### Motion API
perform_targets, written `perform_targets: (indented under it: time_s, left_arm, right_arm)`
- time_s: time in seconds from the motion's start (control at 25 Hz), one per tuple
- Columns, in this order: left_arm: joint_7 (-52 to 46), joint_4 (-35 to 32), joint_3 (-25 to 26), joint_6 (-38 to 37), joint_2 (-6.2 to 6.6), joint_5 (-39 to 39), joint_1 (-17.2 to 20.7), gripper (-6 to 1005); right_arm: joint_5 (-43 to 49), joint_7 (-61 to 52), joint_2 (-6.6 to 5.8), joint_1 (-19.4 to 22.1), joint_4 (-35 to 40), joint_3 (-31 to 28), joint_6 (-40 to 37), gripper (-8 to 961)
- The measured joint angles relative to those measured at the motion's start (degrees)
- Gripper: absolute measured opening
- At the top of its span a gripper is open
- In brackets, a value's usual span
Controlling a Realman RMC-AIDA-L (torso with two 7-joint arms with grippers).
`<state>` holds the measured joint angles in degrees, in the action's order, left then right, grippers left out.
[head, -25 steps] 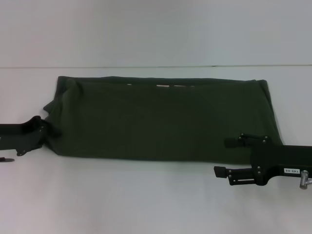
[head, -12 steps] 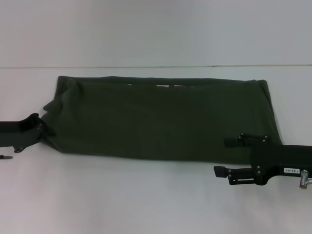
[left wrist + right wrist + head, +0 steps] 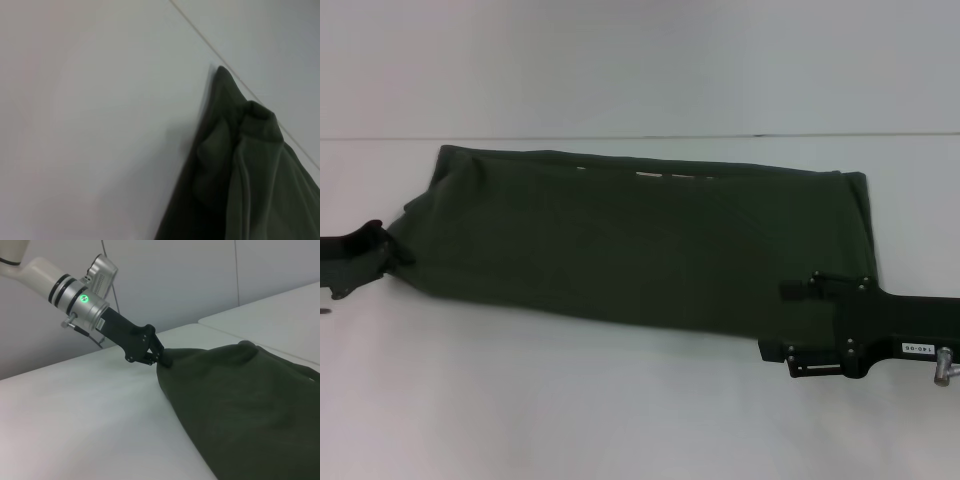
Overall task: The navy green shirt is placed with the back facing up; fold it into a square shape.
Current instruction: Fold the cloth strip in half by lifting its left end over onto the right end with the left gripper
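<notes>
The right end effector [image 3: 778, 320] is lying nearest the robot, low at the right side of the head view, its black body reaching in from the right edge and its fingers [image 3: 798, 291] resting at the near right corner of the navy green shirt [image 3: 630, 240]; the upper finger is lying on the cloth while the lower one is meeting the cloth's near edge, but the fingers are open and not pinching that corner. The shirt is lying folded into a long dark band across the middle of the white tabletop [image 3: 570, 400], running from the left side to the right, with its near edge slanting nearer to the robot toward the right. At the left edge of the head view the left end effector [image 3: 395, 255] is gripping the shirt's left end, fingers clamped together on a bunched point of cloth that is pulling into a taut peak; the right wrist view is showing this grip [image 3: 162, 359] clearly. In the left wrist view, the cloth [image 3: 240, 170] is showing gathered folds against the pale tabletop [image 3: 90, 125]. Beyond the shirt, the tabletop is meeting another white table surface at a seam.
</notes>
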<state>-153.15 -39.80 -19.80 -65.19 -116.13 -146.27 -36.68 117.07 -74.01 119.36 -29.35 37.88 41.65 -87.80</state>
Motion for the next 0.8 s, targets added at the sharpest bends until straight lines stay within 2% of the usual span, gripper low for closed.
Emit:
perform_targets:
  time_s: [0.8]
  left_arm:
    - [1.0,-1.8,5.1,5.2,0.73,-0.4,1.4,24]
  right_arm:
    - [0.0,0.0,0.08,-0.4,0.0,-0.1,-0.1,945]
